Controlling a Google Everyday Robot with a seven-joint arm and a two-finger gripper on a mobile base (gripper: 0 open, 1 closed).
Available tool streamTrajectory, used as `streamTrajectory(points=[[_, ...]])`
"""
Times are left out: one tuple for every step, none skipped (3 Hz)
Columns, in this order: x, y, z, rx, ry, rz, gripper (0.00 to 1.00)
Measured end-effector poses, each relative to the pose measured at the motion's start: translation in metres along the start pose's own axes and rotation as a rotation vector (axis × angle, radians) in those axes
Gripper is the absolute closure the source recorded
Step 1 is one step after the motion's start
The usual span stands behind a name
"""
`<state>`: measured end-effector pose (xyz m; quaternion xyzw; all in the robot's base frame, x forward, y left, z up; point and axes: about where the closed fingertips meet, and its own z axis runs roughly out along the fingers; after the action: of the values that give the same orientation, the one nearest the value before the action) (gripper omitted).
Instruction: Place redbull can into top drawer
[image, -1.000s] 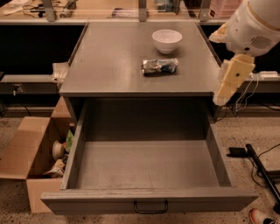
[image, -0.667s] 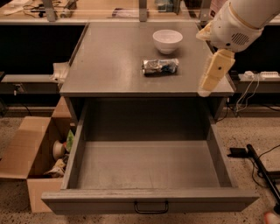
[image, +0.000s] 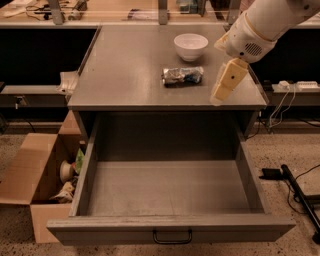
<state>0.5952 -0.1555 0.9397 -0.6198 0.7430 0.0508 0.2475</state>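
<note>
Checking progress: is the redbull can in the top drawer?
No, the redbull can lies on the cabinet top; the gripper hangs beside it.

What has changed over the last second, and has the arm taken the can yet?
The gripper has swung in from beyond the table's edge to over the tabletop, toward the can, and now hangs just beside it, apart from it. Nothing has been taken hold of or let go. The can lies on its side in the same spot, the bowl has not moved, and the drawer stays open.
</note>
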Motion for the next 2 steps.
streamTrajectory(points=[[0.0,-0.016,0.008,0.014,-0.028,0.027,0.0],[-0.005,-0.038,0.021,0.022,-0.071,0.055,0.0]])
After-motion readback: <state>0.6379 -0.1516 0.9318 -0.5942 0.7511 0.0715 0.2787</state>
